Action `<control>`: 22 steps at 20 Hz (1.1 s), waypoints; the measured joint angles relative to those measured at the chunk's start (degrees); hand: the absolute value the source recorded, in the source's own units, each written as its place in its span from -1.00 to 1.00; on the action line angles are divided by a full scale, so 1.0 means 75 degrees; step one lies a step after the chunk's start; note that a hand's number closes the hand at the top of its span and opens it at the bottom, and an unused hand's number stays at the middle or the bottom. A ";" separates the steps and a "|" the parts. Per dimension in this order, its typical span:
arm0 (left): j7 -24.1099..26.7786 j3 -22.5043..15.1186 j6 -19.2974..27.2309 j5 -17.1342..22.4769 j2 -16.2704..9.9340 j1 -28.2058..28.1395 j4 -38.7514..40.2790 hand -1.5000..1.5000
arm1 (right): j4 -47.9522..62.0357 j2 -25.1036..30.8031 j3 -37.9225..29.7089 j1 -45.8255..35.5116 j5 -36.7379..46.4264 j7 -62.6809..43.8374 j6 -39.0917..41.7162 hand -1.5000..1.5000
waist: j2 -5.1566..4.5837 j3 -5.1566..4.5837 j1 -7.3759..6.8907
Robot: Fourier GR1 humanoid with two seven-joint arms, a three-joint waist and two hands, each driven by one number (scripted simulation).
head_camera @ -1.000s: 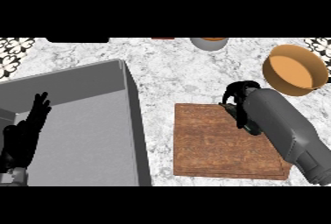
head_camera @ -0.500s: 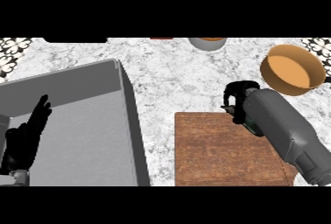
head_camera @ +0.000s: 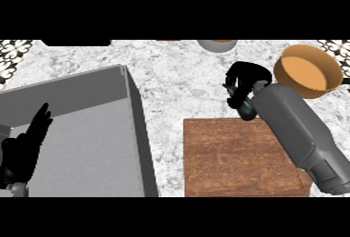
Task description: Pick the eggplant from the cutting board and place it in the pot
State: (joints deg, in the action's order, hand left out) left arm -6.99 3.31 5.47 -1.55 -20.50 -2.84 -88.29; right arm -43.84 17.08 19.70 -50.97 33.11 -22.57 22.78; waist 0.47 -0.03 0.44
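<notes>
Head view, looking steeply down at a marbled counter. The right hand [head_camera: 245, 83] sits past the far edge of the board [head_camera: 239, 159], its fingers curled round the eggplant [head_camera: 246, 111] — only a small dark green end shows below the hand, next to the grey forearm. The eggplant is off the board, over the counter between the board and the pot [head_camera: 309, 70], which stands near, up and to the right, its orange inside open to view.

Judging what could go wrong: the hand hides most of the eggplant, so how well it is seated cannot be told; if only one end is caught, it may tilt or slip out on the way to the pot. The pot's rim lies close beside the forearm, so a low sideways move could knock the pot or catch the eggplant on the rim rather than clear it. Letting go short of the rim would leave it on the counter.

What shows of the eggplant looks dark, smooth and rounded — likely slippery.

The left hand [head_camera: 24, 152] rests open, fingers up, at the left edge over a grey sink [head_camera: 133, 102].
</notes>
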 measured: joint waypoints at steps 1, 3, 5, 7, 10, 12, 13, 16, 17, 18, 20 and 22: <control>0.0021 0.0040 -0.0028 0.0009 -0.0020 -0.0011 -0.0001 0.00 | -0.0172 0.0045 -0.0022 -0.0013 0.0093 -0.0127 -0.0145 1.00 | -0.0006 -0.0001 -0.0006; -0.0032 0.0093 -0.0040 0.0025 -0.0024 -0.0001 0.0015 0.00 | -0.0690 0.0132 0.0008 0.0024 0.0308 -0.0407 -0.0424 1.00 | -0.0002 -0.0002 0.0022; -0.0063 0.0110 0.0002 -0.0021 -0.0012 0.0090 0.0111 0.00 | -0.1208 0.0247 0.0062 0.0062 0.0589 -0.0661 -0.0786 1.00 | 0.0003 -0.0001 0.0068; -0.0068 0.0111 0.0025 -0.0063 -0.0002 0.0065 0.0083 0.00 | -0.1758 0.0364 0.0103 0.0053 0.0885 -0.0994 -0.1108 1.00 | 0.0017 -0.0002 0.0090; -0.0049 0.0072 0.0036 -0.0086 0.0046 -0.0003 0.0040 0.00 | -0.2540 0.0628 0.0048 -0.0168 0.1366 -0.1559 -0.1585 1.00 | 0.0045 0.0001 0.0121; 0.0041 0.0124 0.0007 -0.0064 0.0036 -0.0015 0.0074 0.00 | -0.3033 0.0803 -0.0015 -0.0294 0.1675 -0.1931 -0.1814 1.00 | 0.0042 0.0007 0.0116; 0.0050 0.0161 -0.0034 -0.0027 0.0024 -0.0007 0.0094 0.00 | -0.3255 0.0906 -0.0086 -0.0320 0.1798 -0.2077 -0.1921 1.00 | 0.0035 0.0007 0.0107; 0.0146 0.0122 -0.0012 -0.0092 0.0078 -0.0013 0.0096 0.00 | -0.3848 0.1178 -0.0569 -0.0301 0.1800 -0.2286 -0.2121 1.00 | 0.0010 0.0014 0.0067; 0.0088 0.0116 -0.0033 -0.0085 0.0086 -0.0068 -0.0001 0.00 | -0.4012 0.1191 -0.0702 -0.0272 0.1820 -0.2394 -0.2195 1.00 | 0.0003 0.0012 0.0041; 0.0113 0.0151 -0.0076 -0.0055 0.0088 -0.0074 0.0022 0.00 | -0.4215 0.1226 -0.0837 -0.0150 0.1819 -0.2434 -0.2294 1.00 | -0.0004 0.0010 0.0031; -0.0032 0.0140 -0.0099 -0.0088 0.0087 0.0024 -0.0026 0.00 | -0.4326 0.1277 -0.1161 -0.0196 0.1801 -0.2455 -0.2424 1.00 | -0.0024 0.0007 -0.0005; -0.0029 0.0184 -0.0114 -0.0102 0.0096 0.0041 -0.0008 0.00 | -0.4469 0.1387 -0.1506 -0.0087 0.1708 -0.2313 -0.2574 1.00 | -0.0036 0.0004 -0.0025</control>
State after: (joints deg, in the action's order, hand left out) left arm -7.21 4.69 4.61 -2.32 -19.78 -2.53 -88.35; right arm -77.36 27.48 8.40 -51.63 45.92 -39.92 3.47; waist 0.20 0.00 0.25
